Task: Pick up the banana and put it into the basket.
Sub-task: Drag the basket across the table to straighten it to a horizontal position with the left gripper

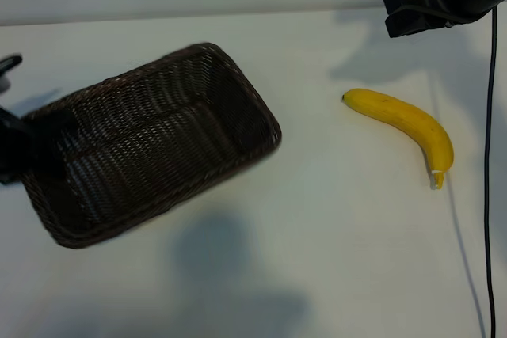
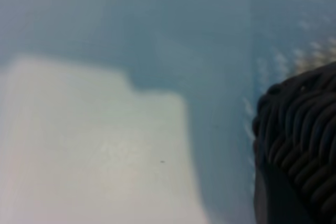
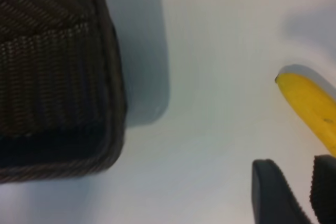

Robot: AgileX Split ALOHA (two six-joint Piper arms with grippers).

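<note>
The yellow banana (image 1: 404, 120) lies on the white table at the right, its pale stem tip toward the front. A dark brown wicker basket (image 1: 158, 148) sits askew at the left with nothing in it. My left gripper (image 1: 16, 136) is at the basket's left end, dark against the rim. In the left wrist view the braided basket rim (image 2: 304, 124) fills one corner. My right gripper (image 1: 420, 9) hangs high at the back right, beyond the banana. In the right wrist view the right gripper (image 3: 296, 166) stands open and empty, just short of the banana (image 3: 310, 103), with the basket (image 3: 52, 66) farther off.
A black cable (image 1: 489, 156) runs down the right edge of the table, past the banana's stem. Bare white tabletop (image 1: 317, 219) lies between basket and banana and along the front, crossed by soft shadows.
</note>
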